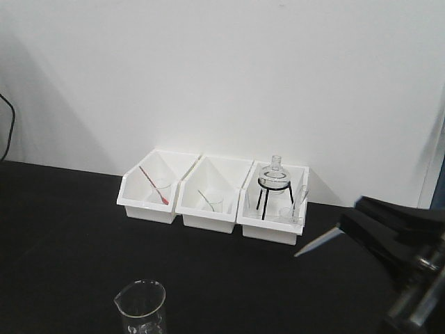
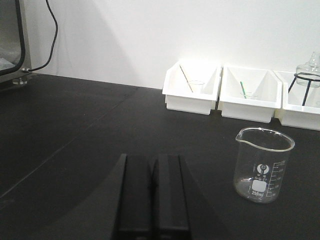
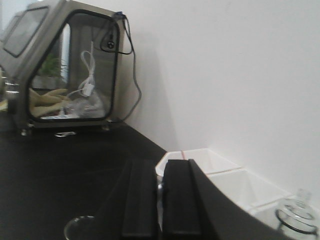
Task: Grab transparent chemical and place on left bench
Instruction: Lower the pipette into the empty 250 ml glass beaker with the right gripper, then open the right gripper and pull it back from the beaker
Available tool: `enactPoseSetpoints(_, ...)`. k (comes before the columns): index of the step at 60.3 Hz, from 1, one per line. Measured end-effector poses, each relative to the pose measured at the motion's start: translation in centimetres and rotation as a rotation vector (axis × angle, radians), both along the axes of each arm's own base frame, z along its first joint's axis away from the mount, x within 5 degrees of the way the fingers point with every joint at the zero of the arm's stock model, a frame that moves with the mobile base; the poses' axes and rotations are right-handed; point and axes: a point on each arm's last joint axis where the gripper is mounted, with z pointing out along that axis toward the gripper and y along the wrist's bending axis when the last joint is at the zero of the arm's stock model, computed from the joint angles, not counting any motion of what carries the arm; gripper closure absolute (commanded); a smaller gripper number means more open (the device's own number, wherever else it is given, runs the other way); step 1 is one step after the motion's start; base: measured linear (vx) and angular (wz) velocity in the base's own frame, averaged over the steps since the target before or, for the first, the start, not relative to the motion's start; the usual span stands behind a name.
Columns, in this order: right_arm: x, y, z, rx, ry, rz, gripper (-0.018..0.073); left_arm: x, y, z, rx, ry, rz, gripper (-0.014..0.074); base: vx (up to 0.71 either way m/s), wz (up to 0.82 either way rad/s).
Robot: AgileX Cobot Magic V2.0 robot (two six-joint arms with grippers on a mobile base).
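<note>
Holding the clear dropper pipette (image 1: 316,243) clamped in my right gripper (image 1: 345,227), lower right, above the black bench (image 1: 62,229). Grab done, placing not yet; left gripper (image 2: 152,200) fingers together, empty.

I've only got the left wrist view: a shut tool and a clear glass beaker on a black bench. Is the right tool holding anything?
Observer: Yes. In the front view, the right tool is shut on a thin clear plastic dropper pipette.
Operator: Where does its tip point?
Observer: It sticks out to the left and slightly downward, over the matte black bench top, in front of the right-hand white plastic bin.
Operator: The dropper in the leftmost white plastic bin looks dark to me. What colour is it?
Observer: It is a red dropper, leaning in a small clear beaker.
</note>
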Motion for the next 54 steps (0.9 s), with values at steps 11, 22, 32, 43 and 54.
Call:
enactPoseSetpoints(11, 4.4, 6.5, -0.3, -0.053, 0.072, 0.121, 0.0562, 0.0, 0.0, 0.0, 0.000, 0.000, 0.000, 0.0600, 0.00, 0.00)
enactPoseSetpoints(22, 8.0, 13.0, -2.2, -0.100, 0.098, 0.149, 0.0562, 0.0, 0.0, 0.0, 0.000, 0.000, 0.000, 0.0600, 0.00, 0.00)
enactPoseSetpoints(32, 10.6, 16.8, -4.3, -0.111, 0.127, 0.173, 0.0562, 0.0, 0.0, 0.0, 0.000, 0.000, 0.000, 0.0600, 0.00, 0.00)
enactPoseSetpoints(43, 12.1, 19.2, -6.4, -0.131, 0.156, 0.200, 0.0559, 0.0, 0.0, 0.0, 0.000, 0.000, 0.000, 0.0600, 0.00, 0.00)
enactPoseSetpoints(54, 12.8, 20.1, -9.2, -0.152, 0.230, 0.205, 0.0531, 0.0, 0.0, 0.0, 0.000, 0.000, 0.000, 0.0600, 0.00, 0.00)
